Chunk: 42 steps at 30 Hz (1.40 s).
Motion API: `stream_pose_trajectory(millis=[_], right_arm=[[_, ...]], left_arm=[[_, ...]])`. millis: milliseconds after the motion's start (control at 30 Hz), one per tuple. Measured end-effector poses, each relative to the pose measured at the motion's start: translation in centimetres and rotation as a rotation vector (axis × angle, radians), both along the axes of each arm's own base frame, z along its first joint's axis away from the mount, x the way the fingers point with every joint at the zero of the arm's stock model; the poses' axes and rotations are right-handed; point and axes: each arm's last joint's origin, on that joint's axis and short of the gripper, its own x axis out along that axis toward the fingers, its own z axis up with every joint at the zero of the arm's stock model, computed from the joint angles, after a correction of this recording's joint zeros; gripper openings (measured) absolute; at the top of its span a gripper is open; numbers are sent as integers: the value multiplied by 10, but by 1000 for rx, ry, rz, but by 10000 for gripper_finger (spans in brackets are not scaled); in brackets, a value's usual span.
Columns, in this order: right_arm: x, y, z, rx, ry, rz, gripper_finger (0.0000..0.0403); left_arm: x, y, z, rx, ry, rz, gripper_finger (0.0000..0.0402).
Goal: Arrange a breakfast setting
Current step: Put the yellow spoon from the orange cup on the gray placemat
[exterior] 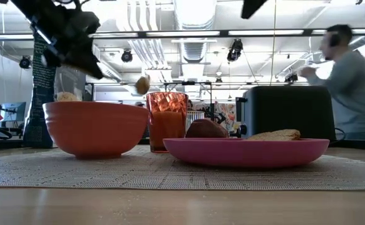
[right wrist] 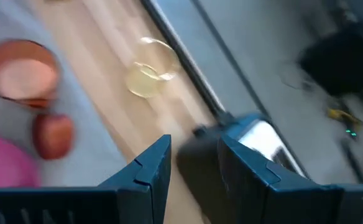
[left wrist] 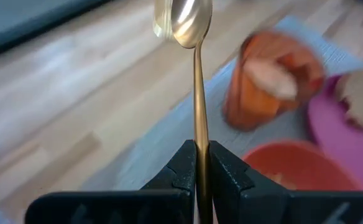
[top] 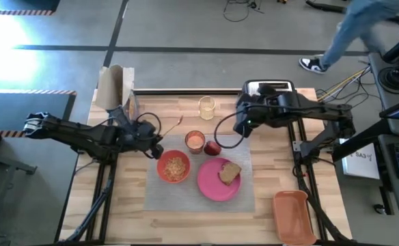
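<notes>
While I watch from the overhead camera, I read the table like a clock face with the placemat at its centre.
Left gripper: I see it pinched tight on the spoon's handle, hanging over the placemat's 10 o'clock corner, just beside the bowl.
Spoon: gold, clamped between the left fingers by its handle; its bowl end points toward 1 o'clock, up off the table.
Right gripper: I see its fingers partly apart with nothing between them; it sits at about 1 o'clock, near the toaster and above the fruit.
Placemat: grey, flat on the wooden table.
Bowl: orange-red, on the mat toward 9 o'clock, with pale cereal inside.
Plate: pink, on the mat toward 4 o'clock, just beside the bowl.
Toast: brown slice lying on the plate's 1 o'clock side.
Fruit: red, on the mat at 12 o'clock, touching or almost touching the plate's rim; I cannot tell which.
Drink glass: orange-pink, on the mat's 12 o'clock edge, just beside the fruit.
Clear glass: off the mat, farther out at 12 o'clock.
Toaster: black and silver, at 1 o'clock on the table's far edge.
Bin: orange, at 4 o'clock, well apart from the mat.
Paper bag: brown, at 10 o'clock.
Person: in the room beyond the table.
</notes>
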Motion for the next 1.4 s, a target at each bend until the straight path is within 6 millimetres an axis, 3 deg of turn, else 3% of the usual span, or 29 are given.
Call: stream_pose_trajectory(millis=[200,700,1000,1200,1400], right_arm=[[-12,-3,-1,-103,43,-138,120],[-15,-3,0,-138,105,-67,100],[-13,-3,-1,-196,221,70,93],[-11,-3,0,-198,197,73,94],[-9,-3,1,-197,177,72,91]], left_arm=[[-12,1,-9,-60,128,77,8],[-33,-5,-25,-330,411,123,9],[-27,-15,-35,-429,502,122,9],[-24,-20,-40,-464,543,123,9],[-13,-30,-28,-499,532,68,9]])
